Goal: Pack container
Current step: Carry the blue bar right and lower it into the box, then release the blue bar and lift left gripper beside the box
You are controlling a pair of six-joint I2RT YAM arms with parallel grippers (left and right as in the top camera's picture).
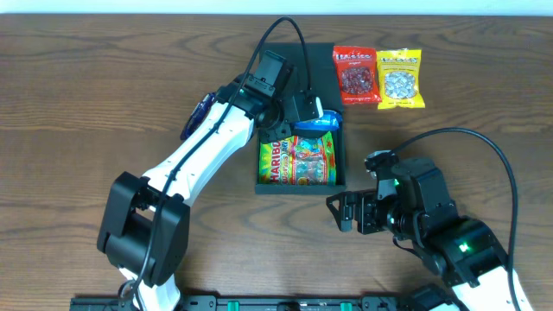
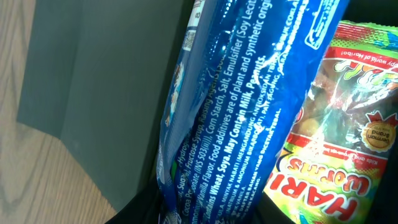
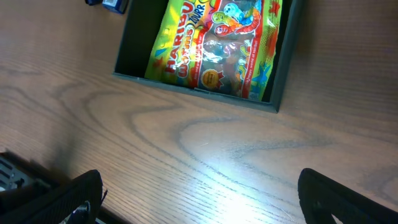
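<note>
- Fingers of the left gripper were clamped on the blue packet, which was held tilted over the far end of the container.
- Right gripper fingers stood wide apart and empty, above the table just beside the container's near wall.
- The container lay mid-table, lid open, with the Haribo bag flat inside.
- Risk: released at this tilt, the packet could prop against the far wall or overlap the Haribo bag, obstructing the lid.
- Risk: the red bag and yellow bag lay outside, so a badly seated packet would reduce their space.
</note>
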